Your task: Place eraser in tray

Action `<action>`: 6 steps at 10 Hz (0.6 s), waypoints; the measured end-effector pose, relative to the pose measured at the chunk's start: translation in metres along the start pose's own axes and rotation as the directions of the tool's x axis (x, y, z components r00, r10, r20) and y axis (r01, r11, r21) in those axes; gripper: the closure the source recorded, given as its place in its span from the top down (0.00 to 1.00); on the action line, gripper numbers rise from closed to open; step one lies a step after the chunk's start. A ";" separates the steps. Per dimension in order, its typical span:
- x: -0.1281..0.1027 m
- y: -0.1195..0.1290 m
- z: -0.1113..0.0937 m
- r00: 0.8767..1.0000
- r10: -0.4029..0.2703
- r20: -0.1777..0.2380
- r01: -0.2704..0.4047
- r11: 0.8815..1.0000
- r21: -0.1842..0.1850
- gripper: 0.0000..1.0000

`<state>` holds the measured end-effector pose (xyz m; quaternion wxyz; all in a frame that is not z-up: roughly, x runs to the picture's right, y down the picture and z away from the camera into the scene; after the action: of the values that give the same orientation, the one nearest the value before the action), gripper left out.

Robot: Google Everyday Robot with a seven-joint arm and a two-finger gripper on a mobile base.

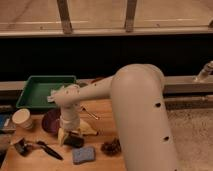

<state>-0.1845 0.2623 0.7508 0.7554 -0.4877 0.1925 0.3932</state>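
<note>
On wooden table: blue sponge at front, brown clump just right of it, black-handled tool left, purple bowl and white cup behind.
</note>
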 end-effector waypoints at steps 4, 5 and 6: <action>-0.004 -0.007 -0.001 0.999 -0.026 0.041 0.023 0.998 0.057 0.65; -0.006 -0.008 0.001 0.999 -0.031 0.039 0.028 0.997 0.070 0.65; -0.007 -0.007 0.004 0.999 -0.037 0.034 0.034 0.996 0.083 0.65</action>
<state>-0.1839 0.2617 0.7616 0.7850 -0.4522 0.1866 0.3801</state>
